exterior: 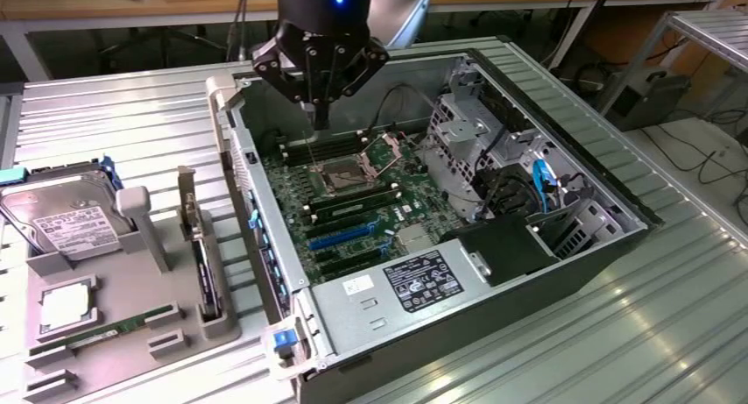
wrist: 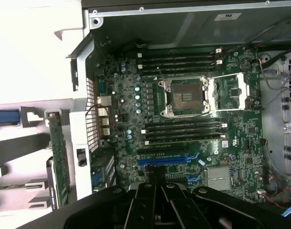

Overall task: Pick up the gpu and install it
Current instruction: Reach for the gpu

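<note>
At the exterior view's left, a grey holder (exterior: 129,351) rests on the ribbed metal table (exterior: 117,115). A silver hard drive (exterior: 59,220) with a white label leans at its far left, and a narrow green memory stick (exterior: 117,325) lies lower down in the holder. The gpu (exterior: 199,255) stands on edge in a slot along the holder's right side, just beside the left wall of the open computer case (exterior: 251,194), with its silver bracket pointing up. In the wrist view the gpu (wrist: 57,157) appears as a thin green board seen edge-on outside the case wall. In the upper middle of the exterior view, the gripper (exterior: 314,115) hangs over the rear part of the motherboard (exterior: 350,202), well apart from the gpu. Its jaws are drawn narrow together and hold nothing. The wrist view has the gripper (wrist: 155,179) above the blue expansion slot (wrist: 164,160), with the open processor socket (wrist: 183,98) beyond it. Further right in the exterior view sit a grey drive cage (exterior: 468,132) and blue cables (exterior: 540,180).
</note>
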Available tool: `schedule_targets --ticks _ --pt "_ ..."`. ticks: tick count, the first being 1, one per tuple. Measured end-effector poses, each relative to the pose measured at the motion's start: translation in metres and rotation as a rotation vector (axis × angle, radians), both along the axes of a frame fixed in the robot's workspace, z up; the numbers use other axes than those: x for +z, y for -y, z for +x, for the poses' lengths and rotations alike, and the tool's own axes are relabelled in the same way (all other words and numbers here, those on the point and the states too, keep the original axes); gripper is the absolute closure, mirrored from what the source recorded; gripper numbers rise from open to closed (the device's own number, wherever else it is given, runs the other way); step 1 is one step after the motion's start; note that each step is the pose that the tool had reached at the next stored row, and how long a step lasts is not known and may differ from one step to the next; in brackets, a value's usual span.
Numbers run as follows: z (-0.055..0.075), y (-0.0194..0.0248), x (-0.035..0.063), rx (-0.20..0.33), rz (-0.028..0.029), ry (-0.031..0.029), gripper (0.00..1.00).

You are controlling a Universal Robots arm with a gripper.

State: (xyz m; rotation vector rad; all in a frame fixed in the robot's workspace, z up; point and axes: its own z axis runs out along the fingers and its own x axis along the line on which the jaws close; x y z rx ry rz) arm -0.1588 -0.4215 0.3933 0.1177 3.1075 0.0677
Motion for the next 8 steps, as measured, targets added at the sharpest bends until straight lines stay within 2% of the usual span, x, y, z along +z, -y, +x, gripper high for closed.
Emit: schedule_targets --ticks 3,8 --pt "-0.01 0.0052 -0.0001 0.0 0.0001 0.0009 0.89" --pt "-0.031 0.0112 -0.0005 0.0 0.0001 0.001 0.89"
